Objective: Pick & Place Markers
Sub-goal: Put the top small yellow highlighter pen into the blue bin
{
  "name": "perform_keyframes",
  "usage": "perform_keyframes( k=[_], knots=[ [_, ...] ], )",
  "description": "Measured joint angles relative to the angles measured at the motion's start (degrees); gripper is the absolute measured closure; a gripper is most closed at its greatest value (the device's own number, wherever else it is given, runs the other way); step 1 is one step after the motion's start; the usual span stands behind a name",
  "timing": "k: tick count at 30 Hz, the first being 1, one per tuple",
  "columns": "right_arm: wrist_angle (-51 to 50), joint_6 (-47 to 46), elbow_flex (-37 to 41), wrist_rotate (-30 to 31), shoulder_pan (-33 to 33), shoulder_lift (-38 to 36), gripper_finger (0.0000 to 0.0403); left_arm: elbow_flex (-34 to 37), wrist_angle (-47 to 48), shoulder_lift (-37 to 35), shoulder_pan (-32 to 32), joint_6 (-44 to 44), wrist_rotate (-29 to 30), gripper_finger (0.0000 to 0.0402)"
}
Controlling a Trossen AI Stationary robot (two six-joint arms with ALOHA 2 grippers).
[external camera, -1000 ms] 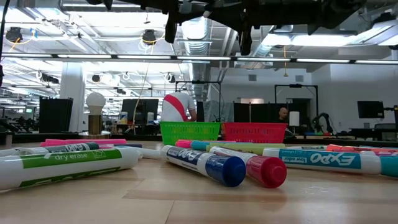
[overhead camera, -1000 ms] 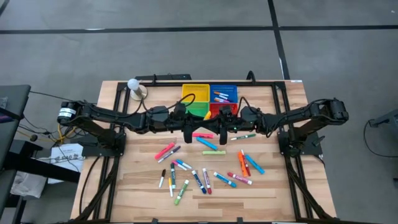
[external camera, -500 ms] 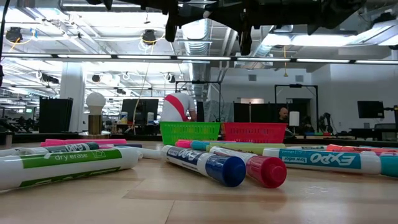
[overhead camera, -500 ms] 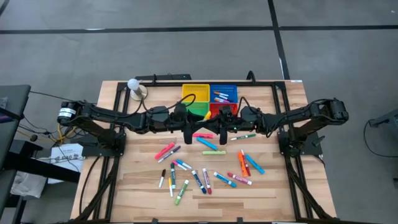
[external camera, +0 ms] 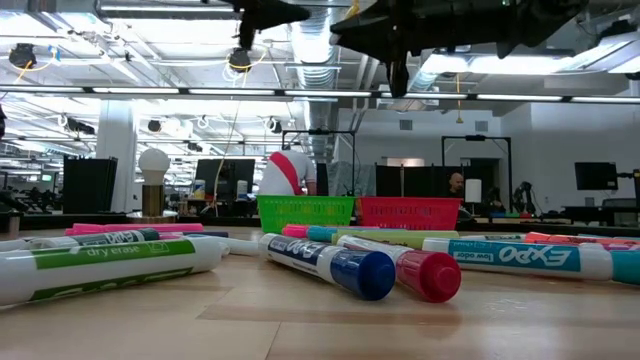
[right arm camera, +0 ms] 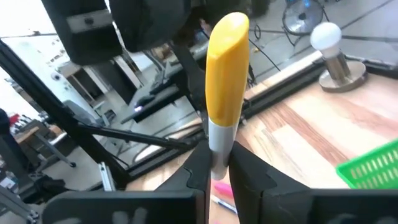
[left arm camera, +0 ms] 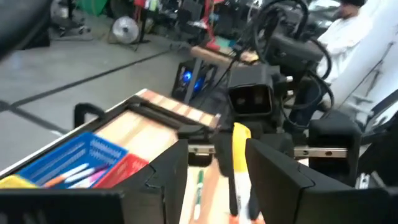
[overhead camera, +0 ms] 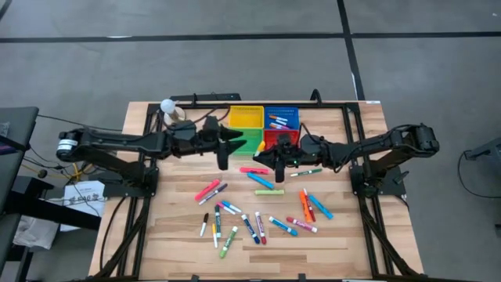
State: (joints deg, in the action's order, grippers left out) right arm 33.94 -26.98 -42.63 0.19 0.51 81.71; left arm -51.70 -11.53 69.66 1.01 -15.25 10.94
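Wooden slat table (overhead camera: 344, 235) under both arms, open lab with monitors and ceiling ducts behind it in the low view; a person in a white top (external camera: 285, 172) stands beyond the baskets.

We read the step as carry-to-basket. Our right gripper (right arm camera: 219, 163) is pinched on a yellow-capped marker with a white barrel (right arm camera: 225, 87), cap pointing away from the wrist. In the high view that gripper (overhead camera: 270, 160) sits mid-table, just in front of the red mesh basket (overhead camera: 280, 138), well above the boards. Our left gripper (overhead camera: 232, 142) hovers beside the green mesh basket (overhead camera: 249, 142), fingers spread with nothing between them.

The four baskets sit in a block at the far edge: yellow mesh basket (overhead camera: 245, 117), blue mesh basket (overhead camera: 282, 117), green and red. The blue one already holds a few markers. The rest of the loose coloured markers (overhead camera: 258, 215) lie scattered on the near half of the table.

Next move, as we judge it: swing the right gripper over the yellow basket and release, assuming colours are being matched, which we can't confirm from the overhead. The left arm is close by, so clearance matters.

Readable text: "EXPO" on a blue-labelled marker (external camera: 510, 256), "dry erase" on a green-labelled marker (external camera: 110, 262).
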Motion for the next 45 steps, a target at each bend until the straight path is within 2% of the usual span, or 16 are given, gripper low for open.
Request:
perform_keyframes(
  k=[6, 13, 21, 28, 36, 45],
  knots=[
    [-3.0, 0.0, 0.0, -0.2, 1.8, 0.0, 0.0371, 0.0, 10.2, -4.4, 0.4, 0.0, 0.0, 0.0242],
    [-8.7, 0.0, 0.0, -1.7, 5.0, -2.0, 0.0371, 0.0, 17.3, -5.1, 0.4, -0.2, 0.0, 0.0241],
    [-23.2, 2.0, 0.0, -1.7, 9.9, -11.1, 0.0375, 6.2, 16.9, -4.9, 0.5, -3.6, 2.8, 0.024],
    [-34.4, 3.1, -0.7, -1.7, 15.5, -19.3, 0.0367, 14.7, 11.6, -4.9, 0.5, -5.2, 3.6, 0.024],
    [-54.3, 9.4, -11.8, -1.5, 21.9, -20.1, 0.0373, 18.9, 7.7, -4.9, 0.5, -5.2, 3.6, 0.024],
    [-64.1, 20.1, -24.1, -1.5, 29.7, -12.1, 0.037, 19.7, 5.3, -4.9, 1.2, -4.5, 3.6, 0.024]
  ],
)
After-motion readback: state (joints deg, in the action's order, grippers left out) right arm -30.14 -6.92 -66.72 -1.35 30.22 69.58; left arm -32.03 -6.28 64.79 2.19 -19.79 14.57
